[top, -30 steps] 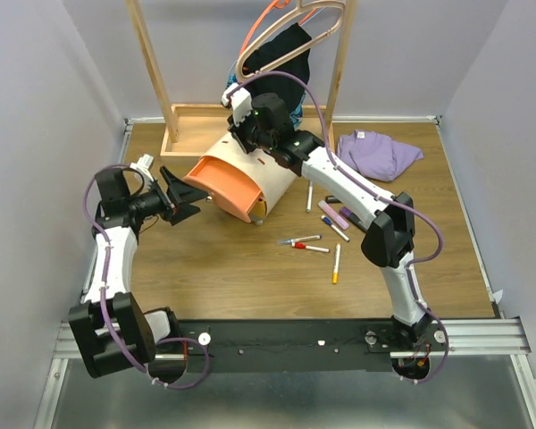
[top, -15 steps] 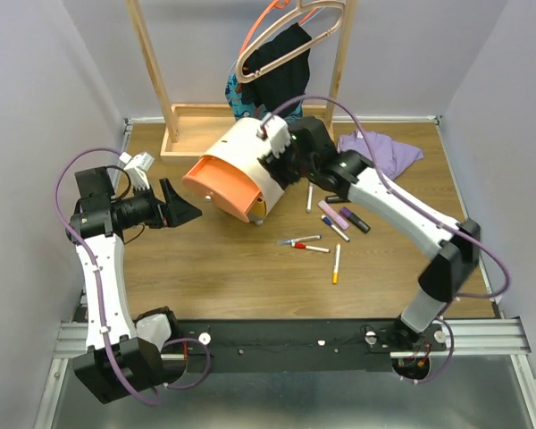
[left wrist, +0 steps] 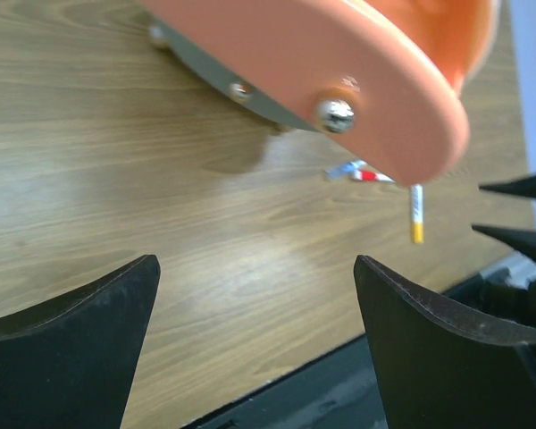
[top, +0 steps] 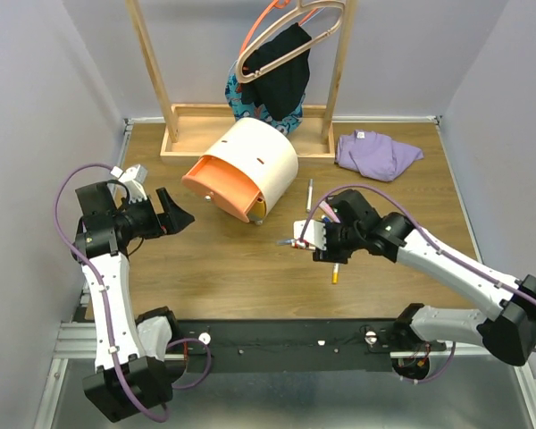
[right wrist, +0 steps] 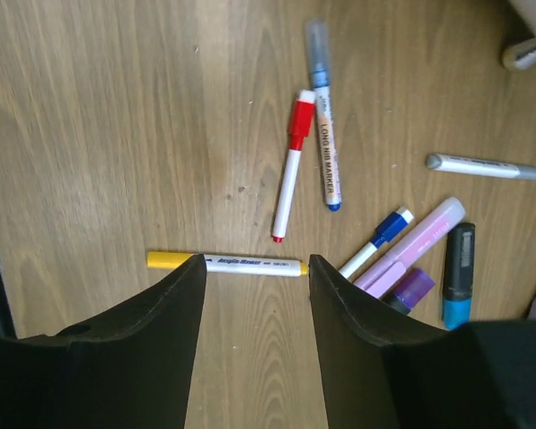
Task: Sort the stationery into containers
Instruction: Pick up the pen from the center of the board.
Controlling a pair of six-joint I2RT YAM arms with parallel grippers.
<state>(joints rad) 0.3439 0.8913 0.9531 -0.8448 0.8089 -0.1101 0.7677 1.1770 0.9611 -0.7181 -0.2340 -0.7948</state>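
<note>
Top external view: the cream chest (top: 259,152) sits in the upper middle of the frame, its orange drawer (top: 216,183) pulled out and facing lower left. The left fingers (top: 177,213) hover just left of that drawer, spread wide and holding nothing. The left wrist view confirms it, with bare worktop (left wrist: 161,179) between the two black tips and the drawer front filling the top of the frame. The right fingers (top: 309,238) hang over the cluster of pens at centre right, pointing down.

Seen from the right wrist, these fingers are parted and empty. A yellow-tipped marker (right wrist: 228,263) lies flat on the wood across the gap between them at lower centre; whether they touch it I cannot tell. Above it lie a red-capped marker (right wrist: 290,165) and a blue marker (right wrist: 323,116), side by side and close together. To the right are a grey pen (right wrist: 482,166), a blue-capped pen (right wrist: 377,239), a pink marker (right wrist: 415,243), a purple one (right wrist: 413,290) and a black one (right wrist: 458,268), the last four bunched together.

Judging by this, the sorting has hardly begun: every pen in sight lies on the worktop, none visibly in a drawer — though the drawer's inside is not clearly shown. No eraser or tape roll is visible. The likely step in hand is picking up the yellow-tipped marker; all the rest remains to be carried across to the chest.
</note>
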